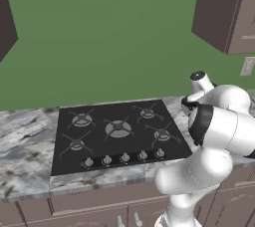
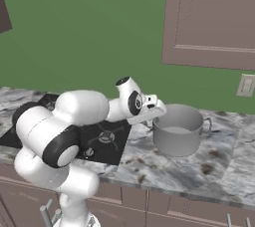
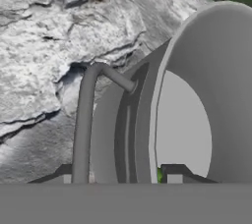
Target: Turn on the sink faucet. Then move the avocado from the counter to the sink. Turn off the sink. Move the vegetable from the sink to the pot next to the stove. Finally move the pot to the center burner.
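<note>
The pale grey pot (image 2: 179,136) stands on the marbled counter (image 2: 199,173) just right of the stove (image 2: 107,139). My gripper (image 2: 152,116) reaches down at the pot's left rim. In the hand view the pot (image 3: 197,95) is seen from close up, and my gripper (image 3: 118,174) has its fingers on either side of the pot's wall beside the loop handle (image 3: 83,120), still open around it. A sliver of green, the vegetable (image 3: 159,174), shows inside the pot by one fingertip. The centre burner (image 1: 118,129) is bare. The sink and faucet are out of view.
The stove (image 1: 117,131) has five burners with wire grates and a front row of knobs (image 1: 124,158). Marbled counter (image 1: 25,156) runs to its left. A brown wall cabinet (image 2: 214,17) hangs above the pot, with a wall outlet (image 2: 245,85) behind it.
</note>
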